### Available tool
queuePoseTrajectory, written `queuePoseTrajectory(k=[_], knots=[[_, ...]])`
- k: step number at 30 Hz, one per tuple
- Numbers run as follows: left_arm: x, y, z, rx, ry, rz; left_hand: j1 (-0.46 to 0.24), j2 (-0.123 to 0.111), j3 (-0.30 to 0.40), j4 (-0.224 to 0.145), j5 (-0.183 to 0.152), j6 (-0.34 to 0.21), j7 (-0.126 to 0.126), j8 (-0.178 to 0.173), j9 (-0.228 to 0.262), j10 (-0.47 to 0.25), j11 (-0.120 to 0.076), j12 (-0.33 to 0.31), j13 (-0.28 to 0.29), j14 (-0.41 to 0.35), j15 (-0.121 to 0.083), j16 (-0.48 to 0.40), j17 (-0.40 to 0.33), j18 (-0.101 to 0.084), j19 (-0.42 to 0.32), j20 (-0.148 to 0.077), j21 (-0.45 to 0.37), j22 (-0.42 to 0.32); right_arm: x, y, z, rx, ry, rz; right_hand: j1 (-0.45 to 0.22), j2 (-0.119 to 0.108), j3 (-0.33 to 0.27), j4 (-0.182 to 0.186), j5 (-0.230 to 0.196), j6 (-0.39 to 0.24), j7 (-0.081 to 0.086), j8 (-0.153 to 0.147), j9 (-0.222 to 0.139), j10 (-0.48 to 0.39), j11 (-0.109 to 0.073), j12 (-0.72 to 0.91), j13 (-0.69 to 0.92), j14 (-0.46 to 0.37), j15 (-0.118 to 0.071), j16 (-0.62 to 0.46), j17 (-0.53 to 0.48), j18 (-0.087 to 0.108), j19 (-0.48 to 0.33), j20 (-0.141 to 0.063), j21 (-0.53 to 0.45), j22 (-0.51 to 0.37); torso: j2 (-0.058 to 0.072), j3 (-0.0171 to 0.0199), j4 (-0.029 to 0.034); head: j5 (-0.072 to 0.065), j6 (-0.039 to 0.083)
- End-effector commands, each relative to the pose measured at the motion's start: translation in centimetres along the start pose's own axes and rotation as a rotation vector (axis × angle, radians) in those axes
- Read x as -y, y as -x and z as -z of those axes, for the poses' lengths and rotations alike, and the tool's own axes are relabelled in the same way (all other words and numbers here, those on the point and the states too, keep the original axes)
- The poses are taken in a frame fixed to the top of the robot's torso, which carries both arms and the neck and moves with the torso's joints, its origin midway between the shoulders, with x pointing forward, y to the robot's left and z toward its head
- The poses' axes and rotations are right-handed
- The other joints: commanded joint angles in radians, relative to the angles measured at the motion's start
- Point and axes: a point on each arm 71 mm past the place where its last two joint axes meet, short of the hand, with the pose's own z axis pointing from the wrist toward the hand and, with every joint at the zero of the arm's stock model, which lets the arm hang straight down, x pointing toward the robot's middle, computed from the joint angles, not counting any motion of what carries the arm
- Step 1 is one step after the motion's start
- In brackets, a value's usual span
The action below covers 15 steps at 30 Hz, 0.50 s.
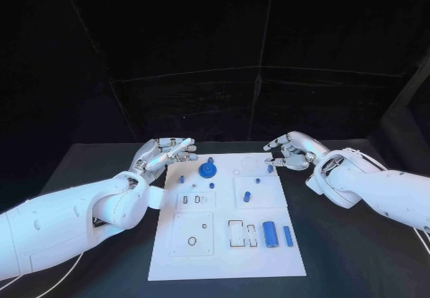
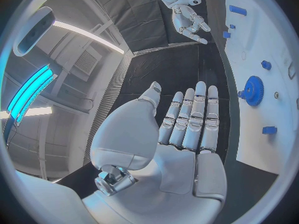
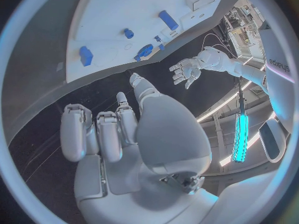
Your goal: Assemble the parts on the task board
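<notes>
I saw the white rectangular task board [image 1: 224, 248] lying mid-table, its small blue parts, among them a blue toothed gear [image 1: 208, 170], resting on it. The left hand [image 1: 163, 155] and right hand [image 1: 291, 151] flanked its far end, the right one's fingers curled, gripping nothing.

Black table [image 1: 358, 248], dark backdrop curtain [image 1: 224, 68]

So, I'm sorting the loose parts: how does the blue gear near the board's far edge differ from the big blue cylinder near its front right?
The gear is round, flat and toothed, with a hub sticking up; the big cylinder is smooth and elongated, lying on its side. The gear sits at the far end of the task board, between the two hands; the cylinder lies near the front right, beside a thinner blue piece. Both are blue, and no hand touches either.
</notes>
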Motion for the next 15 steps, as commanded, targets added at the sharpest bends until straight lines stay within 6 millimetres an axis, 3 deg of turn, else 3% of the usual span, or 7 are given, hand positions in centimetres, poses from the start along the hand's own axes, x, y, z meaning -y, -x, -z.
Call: queuePoseTrajectory(k=[1,3,8,15], knots=[[0.0,-0.2,-0.1,-0.017,-0.006,0.009,0.003,0.009,0.001,-0.005,0.006,0.01,0.013,-0.004,-0.001,0.007,-0.003,-0.004,-0.001,0.005,0.001,-0.007,-0.001,0.015,0.009,-0.001,-0.004,-0.001,0.7,0.3,0.0,-0.02,0.029,-0.049,0.012,0.002,-0.001,-0.01,-0.004,0.004,0.001,0.002,-0.002,-0.005,-0.003,-0.003,0.047,0.081,-0.008,-0.001,0.164,-0.005,0.001,-0.006,-0.002,0.051,-0.003,0.0073,-0.0047,-0.005,0.0],[0.0,-0.2,-0.1,-0.019,-0.005,0.011,0.003,0.009,0.001,-0.005,0.006,0.01,0.013,-0.004,-0.001,0.007,-0.003,-0.004,-0.001,0.005,0.001,-0.007,-0.001,0.015,0.009,-0.001,-0.004,-0.001,1.6,0.6,-0.2,-0.02,0.012,-0.039,0.013,0.001,-0.001,-0.011,-0.005,0.003,0.001,0.001,-0.002,-0.005,-0.003,-0.004,0.047,0.081,-0.008,-0.001,0.164,-0.005,0.0,-0.006,-0.003,0.05,-0.003,0.0094,-0.0055,-0.008,0.0],[-0.2,-0.3,-0.2,-0.021,-0.004,0.012,0.003,0.009,0.001,-0.005,0.006,0.01,0.013,-0.004,-0.001,0.007,-0.003,-0.004,-0.001,0.005,0.001,-0.007,-0.001,0.015,0.009,-0.001,-0.004,-0.001,3.1,0.8,-0.5,-0.029,-0.022,-0.024,0.018,-0.002,-0.003,-0.018,-0.013,-0.008,0.003,-0.006,-0.004,-0.008,-0.001,-0.009,0.043,0.08,-0.007,-0.002,0.162,-0.004,-0.003,-0.006,-0.005,0.046,-0.002,0.0054,-0.0032,-0.013,-0.002],[-0.3,-0.2,-0.3,-0.02,-0.004,0.011,0.003,0.009,0.001,-0.005,0.006,0.01,0.013,-0.004,-0.001,0.007,-0.003,-0.004,-0.001,0.005,0.001,-0.007,-0.001,0.015,0.009,-0.001,-0.004,-0.001,4.1,0.1,-0.8,-0.071,-0.049,-0.011,0.02,-0.002,-0.003,-0.021,-0.016,-0.013,0.004,-0.009,-0.005,-0.01,0.0,-0.011,0.041,0.08,-0.006,-0.003,0.159,-0.003,-0.007,-0.006,-0.008,0.041,-0.002,0.004,-0.0021,-0.014,-0.008]])
